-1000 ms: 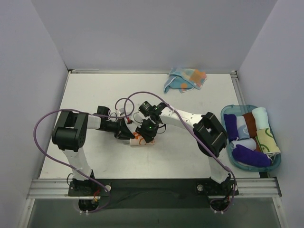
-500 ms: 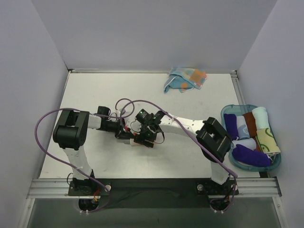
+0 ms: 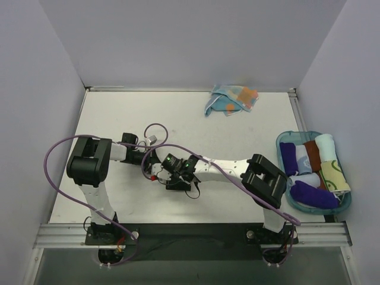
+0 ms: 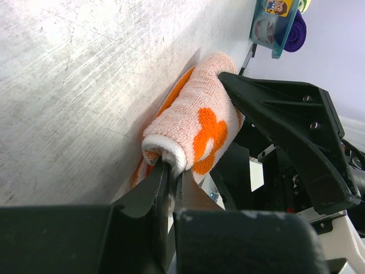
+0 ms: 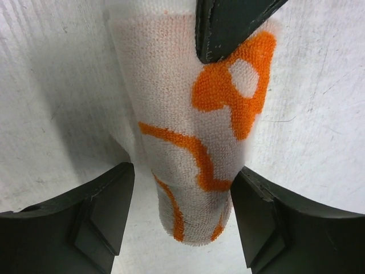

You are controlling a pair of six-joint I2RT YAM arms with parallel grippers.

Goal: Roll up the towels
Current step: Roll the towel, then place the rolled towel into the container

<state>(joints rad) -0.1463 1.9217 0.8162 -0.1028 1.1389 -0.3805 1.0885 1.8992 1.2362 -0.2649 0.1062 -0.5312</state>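
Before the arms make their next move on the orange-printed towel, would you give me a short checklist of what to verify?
1. Left gripper clamped on the end of the rolled white-and-orange towel: ok.
2. Right gripper open, one finger on each side of the roll, not squeezing it: ok.
3. Roll's loose edge tucked under: cannot tell; it is hidden beneath the roll.
4. Light blue towel rolled: not ok; it lies crumpled at the table's far edge.
5. Room in the tray for another roll: cannot tell; it looks well filled.
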